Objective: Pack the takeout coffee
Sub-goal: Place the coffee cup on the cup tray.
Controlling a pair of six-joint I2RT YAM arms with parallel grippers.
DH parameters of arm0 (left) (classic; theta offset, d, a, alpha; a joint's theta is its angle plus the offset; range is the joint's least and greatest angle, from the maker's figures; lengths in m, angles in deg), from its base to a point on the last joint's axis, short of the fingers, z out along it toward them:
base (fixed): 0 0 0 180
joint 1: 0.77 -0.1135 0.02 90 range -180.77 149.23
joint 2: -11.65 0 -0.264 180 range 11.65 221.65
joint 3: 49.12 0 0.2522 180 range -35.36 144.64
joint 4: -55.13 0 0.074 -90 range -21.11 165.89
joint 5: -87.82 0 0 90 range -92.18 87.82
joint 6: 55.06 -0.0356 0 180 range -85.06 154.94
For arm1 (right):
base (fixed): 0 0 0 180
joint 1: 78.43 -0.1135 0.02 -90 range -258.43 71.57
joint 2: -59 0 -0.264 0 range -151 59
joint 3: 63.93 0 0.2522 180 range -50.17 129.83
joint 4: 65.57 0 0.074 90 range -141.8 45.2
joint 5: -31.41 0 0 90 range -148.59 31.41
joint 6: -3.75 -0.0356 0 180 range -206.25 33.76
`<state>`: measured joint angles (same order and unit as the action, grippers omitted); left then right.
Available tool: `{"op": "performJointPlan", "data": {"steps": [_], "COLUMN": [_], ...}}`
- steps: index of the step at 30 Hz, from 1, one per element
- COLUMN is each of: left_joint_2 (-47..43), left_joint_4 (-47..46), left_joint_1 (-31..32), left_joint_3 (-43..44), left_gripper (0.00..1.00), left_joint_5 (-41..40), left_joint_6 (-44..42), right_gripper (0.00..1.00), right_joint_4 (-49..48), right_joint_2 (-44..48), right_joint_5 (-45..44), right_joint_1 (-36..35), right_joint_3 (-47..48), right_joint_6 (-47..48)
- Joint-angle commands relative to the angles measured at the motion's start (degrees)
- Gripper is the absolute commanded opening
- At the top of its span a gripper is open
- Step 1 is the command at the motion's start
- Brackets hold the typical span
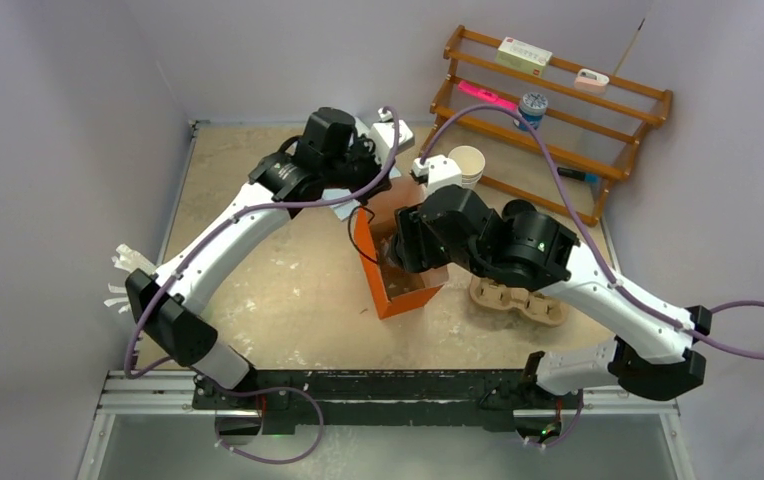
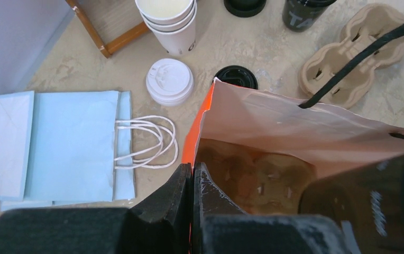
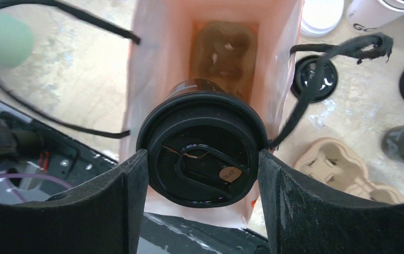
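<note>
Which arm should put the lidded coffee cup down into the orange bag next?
Right. The right end effector grips the lidded black cup directly over the open orange bag; the left end effector is shut on its rim, steadying it.

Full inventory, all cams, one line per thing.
orange paper bag: one, orange, upright, open, centre of table
lidded black paper cup: one, black, at that bag's mouth
second black paper cup: one, black, on table beyond bag
loose round black plastic lids: two, black, flat on table
brown pulp two-cup carriers: two, brown, one beside bag, one at its bottom
wooden rack: one, brown, far right corner
stacked white paper cups: one stack, white, near rack
white plastic lids: one stack, white, beside those cups
flat light blue paper bag: one, blue, lying on table
left gripper: one, black, shut on bag's rim
right gripper: one, black, gripping lidded cup
</note>
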<state>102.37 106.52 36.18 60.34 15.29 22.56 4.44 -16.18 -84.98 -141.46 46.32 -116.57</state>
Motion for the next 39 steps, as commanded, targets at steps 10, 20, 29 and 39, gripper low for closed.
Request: {"op": "performJointPlan", "data": {"steps": [10, 20, 29, 39], "left_joint_2": [-10.58, -11.66, -10.89, -11.27], "left_joint_4": [-6.81, -10.04, -11.66, -11.27], "left_joint_1": [1.63, 1.63, 1.63, 1.63], "left_joint_3": [-7.51, -9.78, -8.66, -8.92], "left_gripper": [0.00, 0.00, 0.00, 0.00], "left_joint_5": [-0.04, 4.24, 10.03, 12.34], "left_joint_6": [5.73, 7.05, 7.62, 9.10], "right_gripper": [0.15, 0.16, 0.12, 0.10], "right_joint_4": [-13.18, -23.60, -26.61, -30.02], "right_joint_2": [4.18, 5.92, 7.76, 5.03], "right_joint_5": [-15.88, -19.23, -15.90, -13.34], "right_joint_1": [-10.33, -10.99, -6.62, -3.37], "right_joint_3": [-11.53, -24.11, -29.53, -32.30], "right_joint_6": [6.62, 10.41, 8.53, 10.96]}}
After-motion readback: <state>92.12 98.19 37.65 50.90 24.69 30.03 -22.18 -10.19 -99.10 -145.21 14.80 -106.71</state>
